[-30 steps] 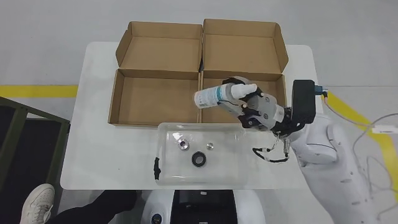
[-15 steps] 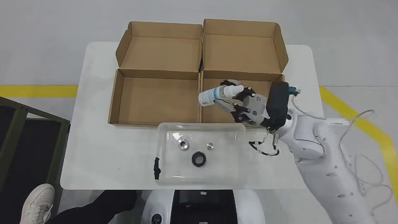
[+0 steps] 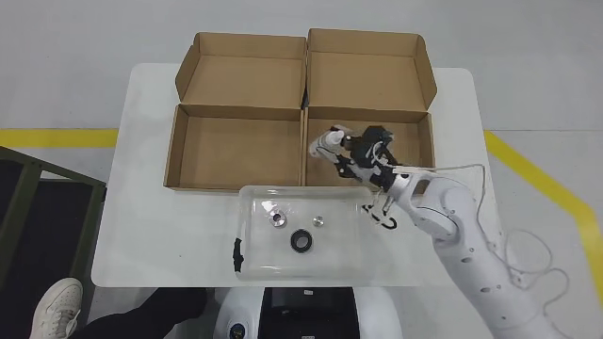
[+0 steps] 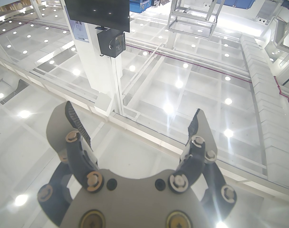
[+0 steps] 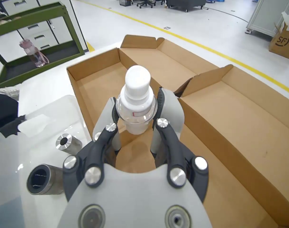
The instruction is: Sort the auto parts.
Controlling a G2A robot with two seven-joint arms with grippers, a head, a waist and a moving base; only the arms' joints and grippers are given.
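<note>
1. The small clear plastic bottle with a white cap (image 5: 137,100) looks light. Its walls are probably thin enough to dent under a hard squeeze, and its smooth round body is likely to slip or roll.
2. The best hold appears to be across the wide upper body just below the cap, where the shoulder would stop it sliding out. The narrow cap offers less to grip.
3. The right gripper (image 5: 137,112) has that hold: its two pale fingers (image 5: 169,107) are pinched on either side of the bottle's shoulder. The cap points up and back toward the wrist.
4. In the top view the bottle (image 3: 332,141) hangs over the right-hand brown cardboard box (image 3: 405,132). It is close to the wall next to the left-hand brown cardboard box (image 3: 236,151).
5. I cannot tell whether the bottle touches the box floor.
6. Just beside the gripper, two short steel cylinders (image 5: 68,143) lie in the clear plastic bin (image 3: 254,245).
7. The left gripper (image 4: 132,119) has its jaws spread and empty, facing the ceiling.
</note>
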